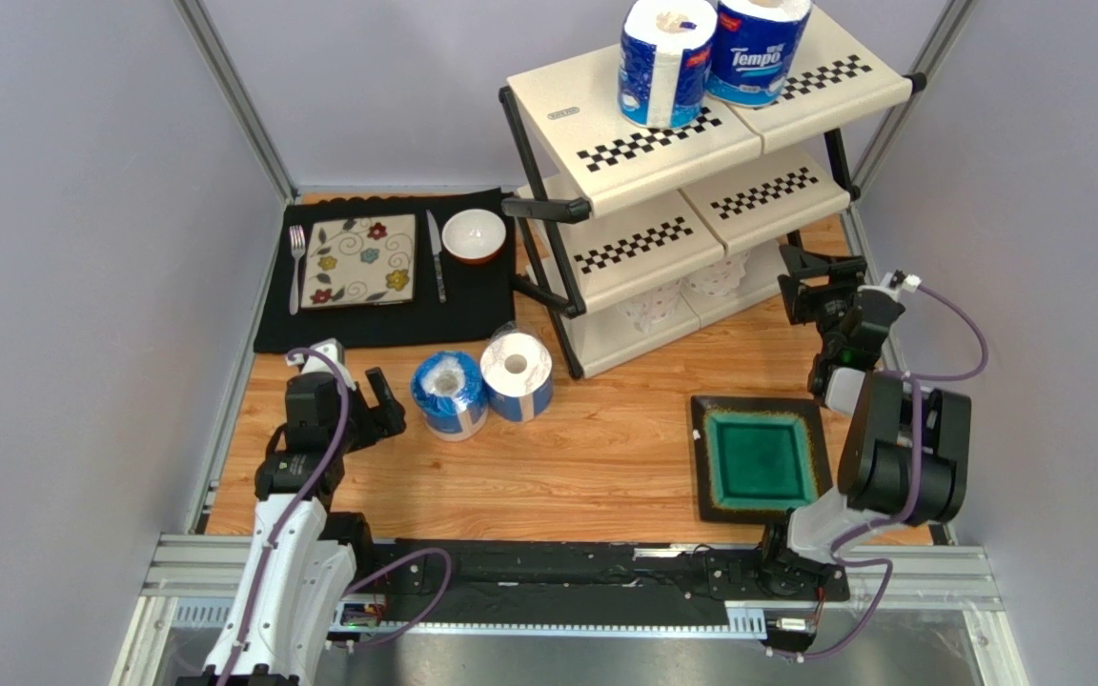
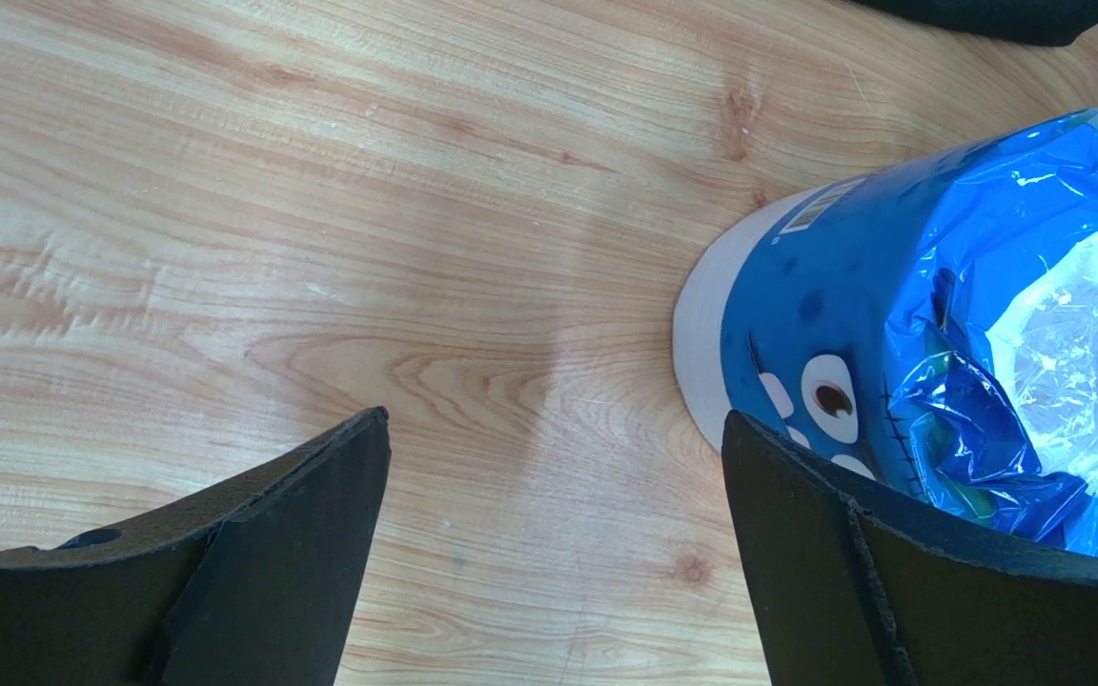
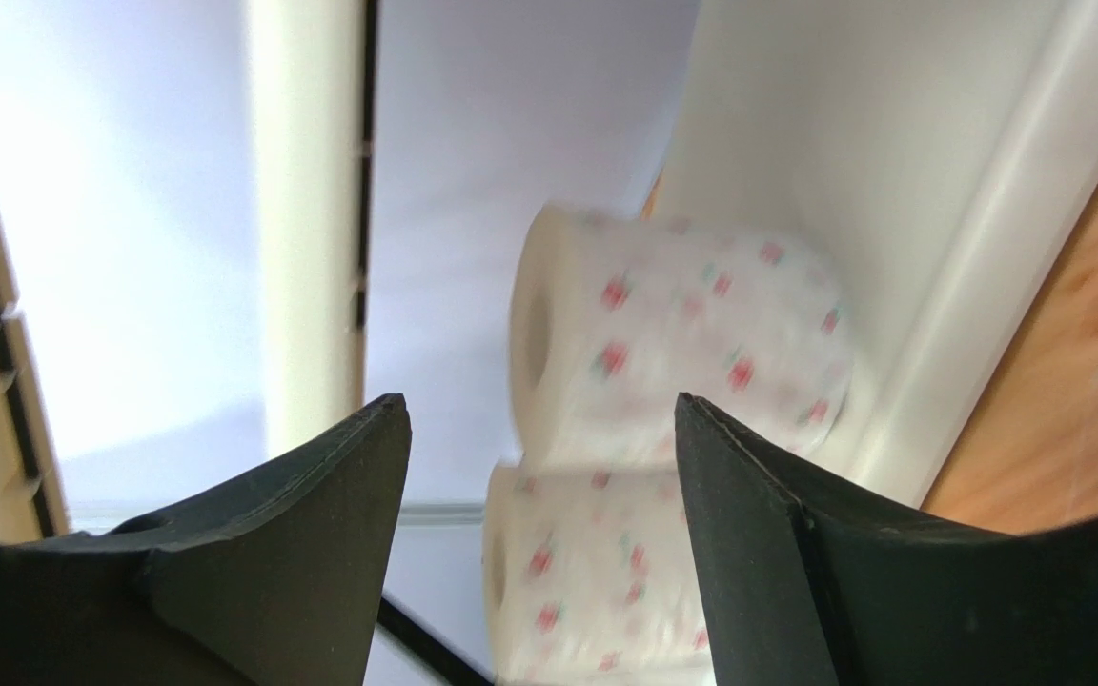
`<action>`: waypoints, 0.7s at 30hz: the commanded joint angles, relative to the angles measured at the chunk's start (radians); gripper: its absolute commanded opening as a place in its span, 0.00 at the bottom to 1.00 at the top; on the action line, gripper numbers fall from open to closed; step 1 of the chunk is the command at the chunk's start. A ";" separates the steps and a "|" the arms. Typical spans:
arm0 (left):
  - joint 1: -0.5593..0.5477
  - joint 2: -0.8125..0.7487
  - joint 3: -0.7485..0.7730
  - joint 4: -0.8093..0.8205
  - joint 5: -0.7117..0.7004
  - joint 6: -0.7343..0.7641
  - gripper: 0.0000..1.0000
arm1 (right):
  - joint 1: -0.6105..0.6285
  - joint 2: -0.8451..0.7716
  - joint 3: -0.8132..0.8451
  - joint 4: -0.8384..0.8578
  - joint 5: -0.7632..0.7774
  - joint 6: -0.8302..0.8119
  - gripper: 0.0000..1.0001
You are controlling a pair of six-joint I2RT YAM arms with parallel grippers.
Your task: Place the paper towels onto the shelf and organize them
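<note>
shelf [image 1: 612, 122]: two wrapped rolls [image 1: 669, 65] top, two floral rolls [image 3: 684, 329] bottom | left gripper [image 2: 555, 418], right gripper [image 3: 541, 400]: agape (empty)

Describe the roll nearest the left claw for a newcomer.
On the wooden table, near the black placemat, two blue-wrapped rolls stand together. It is the left roll, its top capped in crinkled blue film; its neighbour shows a bare white top.
</note>
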 commanded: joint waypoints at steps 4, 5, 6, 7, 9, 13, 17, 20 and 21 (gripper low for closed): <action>-0.002 -0.011 -0.002 0.026 0.013 0.017 0.95 | 0.140 -0.437 -0.195 -0.257 0.098 -0.142 0.72; 0.000 -0.009 -0.002 0.028 0.012 0.016 0.94 | 0.160 -0.479 -0.216 -0.291 0.120 -0.153 0.72; -0.002 -0.011 -0.001 0.028 0.015 0.017 0.94 | 0.199 -0.555 -0.226 -0.326 0.129 -0.154 0.73; -0.002 -0.011 -0.002 0.026 0.015 0.016 0.94 | 0.219 -0.583 -0.238 -0.363 0.135 -0.153 0.73; -0.002 -0.012 -0.002 0.028 0.017 0.016 0.94 | 0.268 -0.631 -0.270 -0.371 0.141 -0.127 0.73; 0.000 -0.013 -0.002 0.028 0.018 0.016 0.94 | 0.320 -0.647 -0.298 -0.394 0.178 -0.110 0.74; 0.000 -0.014 -0.002 0.029 0.017 0.016 0.94 | 0.383 -0.587 -0.321 -0.356 0.203 -0.084 0.73; -0.002 -0.014 -0.002 0.031 0.018 0.016 0.95 | 0.420 -0.512 -0.358 -0.239 0.207 -0.033 0.74; 0.000 -0.014 -0.002 0.031 0.018 0.016 0.94 | 0.441 -0.493 -0.367 -0.201 0.210 -0.009 0.73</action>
